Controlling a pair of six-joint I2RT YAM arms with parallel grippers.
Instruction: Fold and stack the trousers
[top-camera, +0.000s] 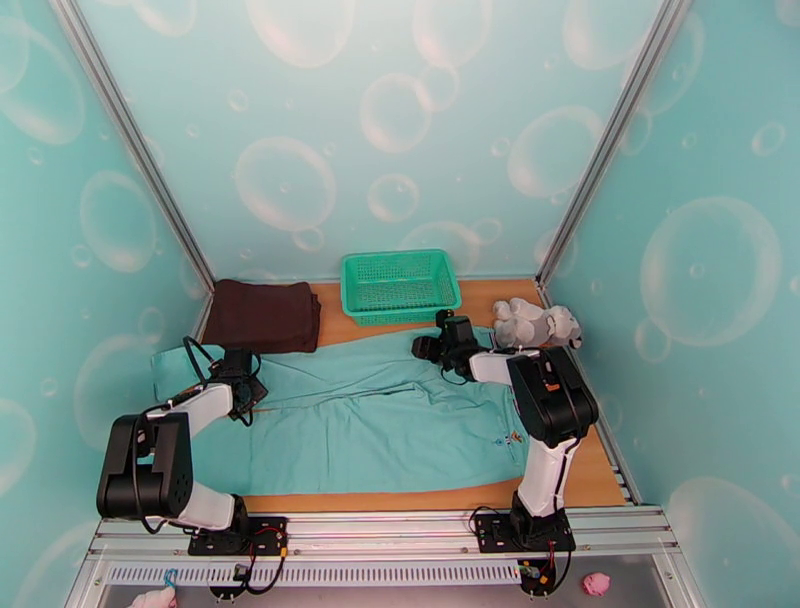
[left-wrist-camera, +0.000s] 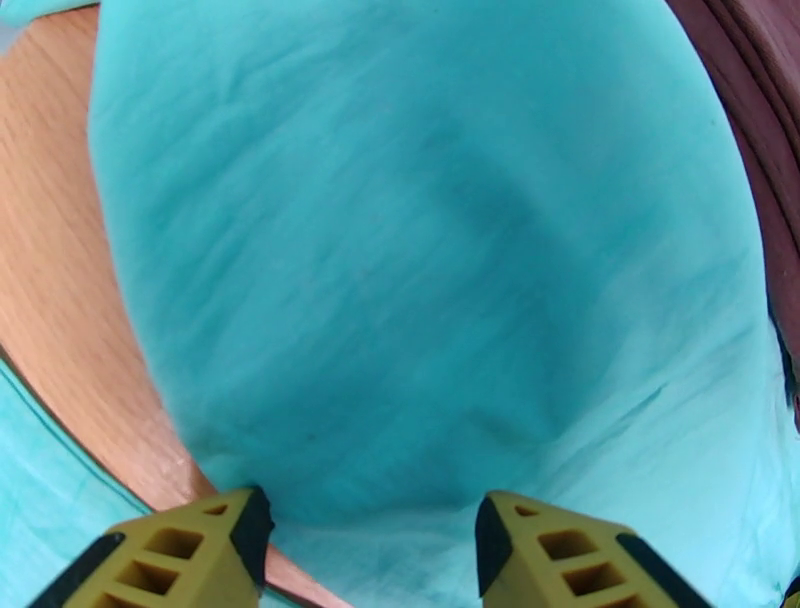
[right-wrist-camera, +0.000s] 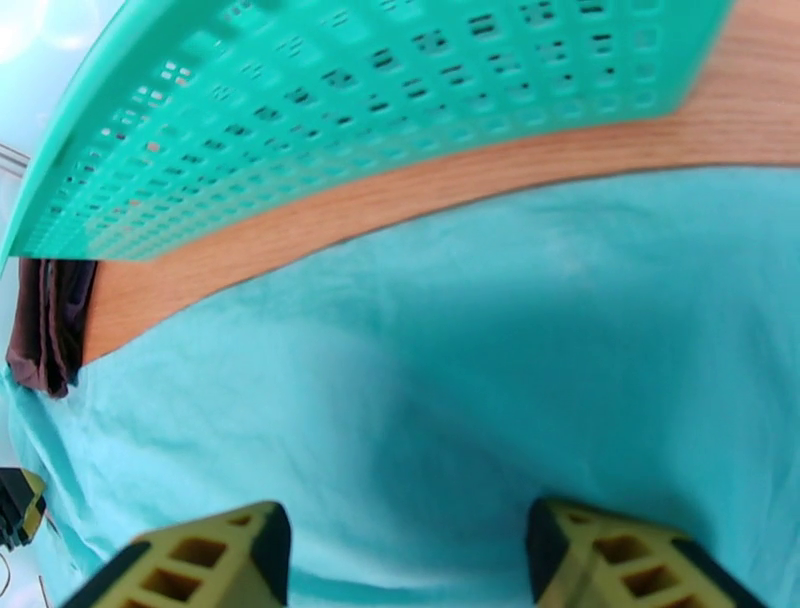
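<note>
The teal trousers (top-camera: 380, 420) lie spread flat across the wooden table, legs toward the left. My left gripper (top-camera: 238, 372) hovers low over the left leg end, near the dark brown garment; in the left wrist view its yellow fingertips (left-wrist-camera: 200, 545) stand apart over the teal cloth (left-wrist-camera: 430, 300), nothing between them. My right gripper (top-camera: 440, 345) sits over the far edge of the trousers, just in front of the basket. In the right wrist view its fingertips (right-wrist-camera: 215, 560) are spread wide above the cloth (right-wrist-camera: 450, 380), empty.
A green mesh basket (top-camera: 400, 285) stands at the back centre. A folded dark brown garment (top-camera: 265, 315) lies at the back left, touching the trousers. A plush toy (top-camera: 535, 322) sits at the back right. Bare wood (top-camera: 590, 470) shows along the front and right.
</note>
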